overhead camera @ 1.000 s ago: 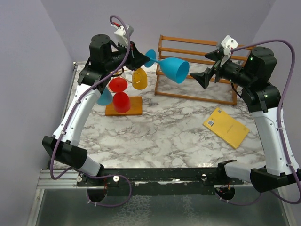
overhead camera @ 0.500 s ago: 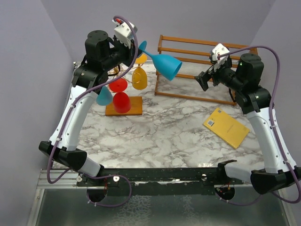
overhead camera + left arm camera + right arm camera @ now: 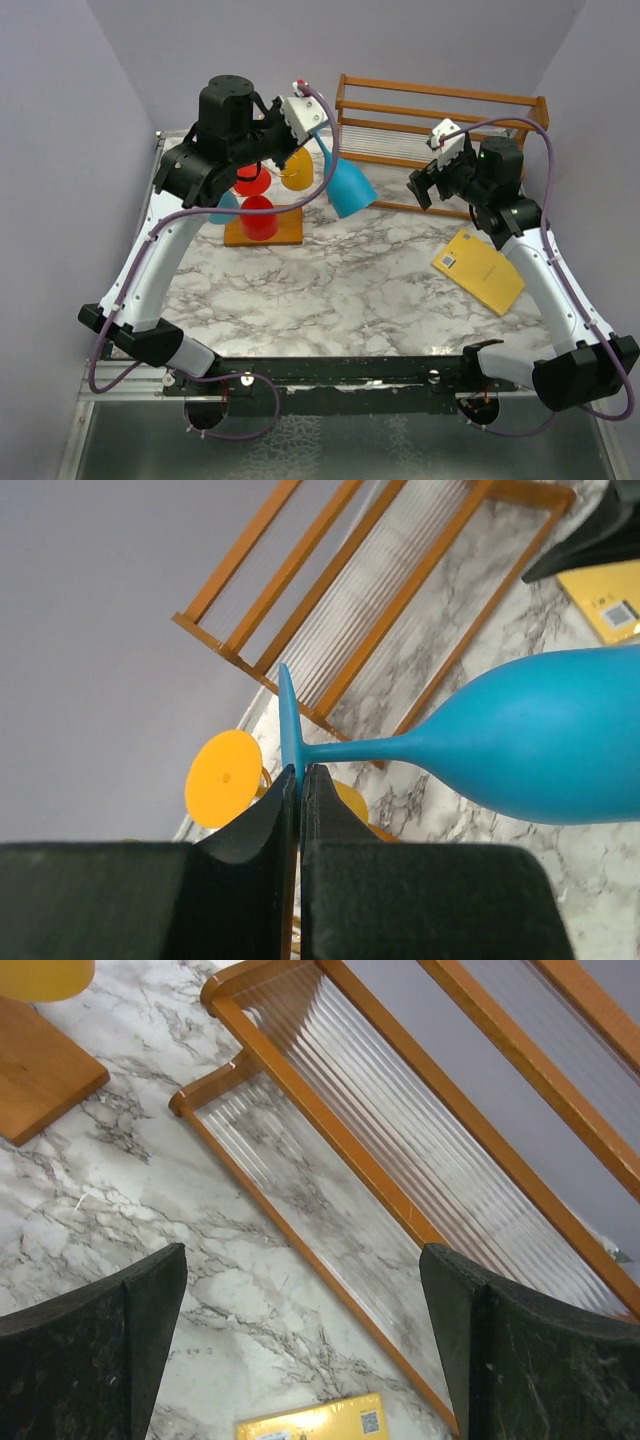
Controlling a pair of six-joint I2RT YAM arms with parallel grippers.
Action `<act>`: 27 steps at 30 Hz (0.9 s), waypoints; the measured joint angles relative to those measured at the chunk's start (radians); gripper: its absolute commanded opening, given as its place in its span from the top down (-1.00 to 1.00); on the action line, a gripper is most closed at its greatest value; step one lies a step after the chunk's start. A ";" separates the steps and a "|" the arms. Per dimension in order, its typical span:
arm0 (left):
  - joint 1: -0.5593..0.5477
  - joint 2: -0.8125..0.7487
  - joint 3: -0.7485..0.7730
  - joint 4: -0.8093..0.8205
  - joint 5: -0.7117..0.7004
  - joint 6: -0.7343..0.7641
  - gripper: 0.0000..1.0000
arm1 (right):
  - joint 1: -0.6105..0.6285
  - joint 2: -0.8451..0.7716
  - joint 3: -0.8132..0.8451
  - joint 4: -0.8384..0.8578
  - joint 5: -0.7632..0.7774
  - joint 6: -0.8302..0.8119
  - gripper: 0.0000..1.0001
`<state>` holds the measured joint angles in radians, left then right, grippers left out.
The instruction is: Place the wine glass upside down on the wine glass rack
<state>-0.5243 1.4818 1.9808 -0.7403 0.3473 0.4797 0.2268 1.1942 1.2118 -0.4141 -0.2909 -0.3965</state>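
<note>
Where left tool [image 3: 299,775] pinches wine glass [image 3: 530,745] — foot half-hidden.

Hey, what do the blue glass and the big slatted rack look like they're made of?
Blue glass: probably plastic or coated glass with a matte finish. It is opaque and evenly coloured, with only a soft sheen.
Slatted rack: the orange-brown rails look like varnished wood, smooth and slightly glossy. The ribbed panels between them are see-through, perhaps clear plastic, though that is unsure.
</note>
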 measured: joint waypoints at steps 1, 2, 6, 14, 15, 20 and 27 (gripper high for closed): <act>-0.007 -0.001 0.005 -0.020 0.000 0.034 1.00 | 0.000 0.002 -0.002 0.006 -0.001 0.008 -0.99; -0.017 -0.002 0.011 -0.045 -0.001 0.078 1.00 | 0.000 0.002 -0.004 0.014 -0.002 0.012 -0.99; -0.047 -0.002 0.022 -0.104 -0.010 0.190 1.00 | 0.000 0.002 -0.017 0.037 -0.003 0.027 -0.99; -0.104 0.000 -0.031 -0.083 -0.167 0.298 1.00 | -0.005 0.002 -0.045 0.050 -0.002 0.029 -0.99; -0.111 0.004 -0.042 -0.075 -0.190 0.301 1.00 | -0.005 0.002 -0.047 0.051 -0.002 0.029 -0.99; -0.132 0.027 -0.082 -0.022 -0.294 0.315 1.00 | -0.006 0.002 -0.052 0.059 -0.002 0.029 -0.99; -0.133 0.029 -0.128 0.036 -0.389 0.328 1.00 | -0.006 0.001 -0.054 0.067 -0.003 0.028 -0.99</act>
<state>-0.6571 1.5112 1.8526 -0.7040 -0.0418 0.8078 0.2203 1.1950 1.1580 -0.3473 -0.2939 -0.3687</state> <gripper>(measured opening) 0.019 0.994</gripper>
